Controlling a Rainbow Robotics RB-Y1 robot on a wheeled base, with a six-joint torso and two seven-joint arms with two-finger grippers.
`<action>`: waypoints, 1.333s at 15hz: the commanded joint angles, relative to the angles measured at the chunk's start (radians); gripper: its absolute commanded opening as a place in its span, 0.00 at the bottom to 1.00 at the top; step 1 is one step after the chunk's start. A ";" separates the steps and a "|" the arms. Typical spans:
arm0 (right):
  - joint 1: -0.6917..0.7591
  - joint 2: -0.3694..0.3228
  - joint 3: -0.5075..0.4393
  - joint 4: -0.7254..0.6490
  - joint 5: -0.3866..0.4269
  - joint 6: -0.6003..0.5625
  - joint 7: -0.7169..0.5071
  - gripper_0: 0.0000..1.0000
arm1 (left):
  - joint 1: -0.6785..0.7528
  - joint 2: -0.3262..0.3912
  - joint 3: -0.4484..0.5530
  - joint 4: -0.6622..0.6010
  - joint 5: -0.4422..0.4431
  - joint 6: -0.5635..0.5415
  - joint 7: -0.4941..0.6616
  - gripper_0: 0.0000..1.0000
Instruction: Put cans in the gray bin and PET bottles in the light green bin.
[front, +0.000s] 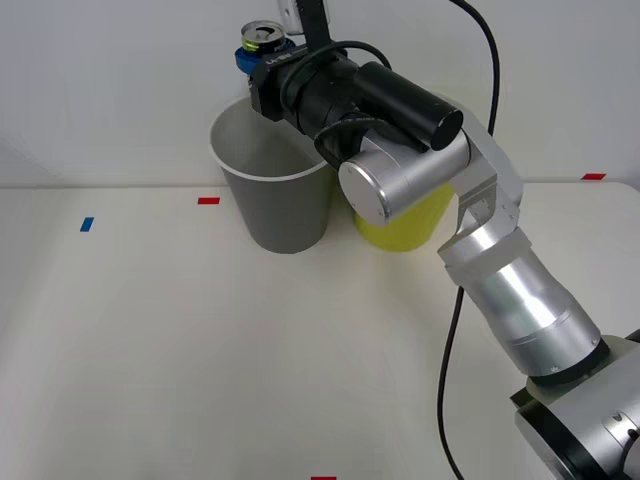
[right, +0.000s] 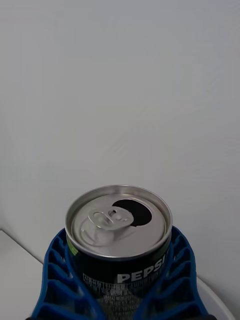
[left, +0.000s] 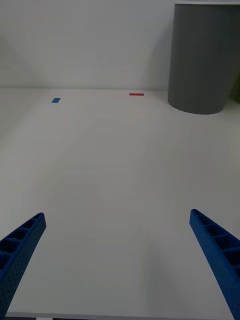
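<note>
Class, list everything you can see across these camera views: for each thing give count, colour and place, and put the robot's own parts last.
Pepsi can: one, silver top, dark sides, held upright above the gray bin's far rim.
Gray bin: one, dark gray with white rim, on the table's far side.
Light green bin: one, yellow-green, beside the gray bin, partly hidden by the right arm.
Tape marks: red and blue, on the table.
Table: one, white.
Cable: one, black, along the right arm.
Right pincer: blue fingers shut on the can.
Left pincer: blue fingers open above the table.
</note>
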 joint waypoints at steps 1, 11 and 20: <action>-0.001 0.004 -0.001 0.000 -0.006 -0.005 -0.012 0.60 | 0.000 0.000 0.000 0.000 0.000 0.000 0.000 1.00; 0.207 -0.055 -0.001 -0.255 0.035 -0.019 0.000 0.65 | 0.000 0.000 0.000 0.000 0.000 0.000 0.000 1.00; 0.648 -0.205 -0.004 -0.614 0.057 -0.120 -0.055 0.65 | 0.000 0.000 0.000 0.000 0.000 0.000 0.000 1.00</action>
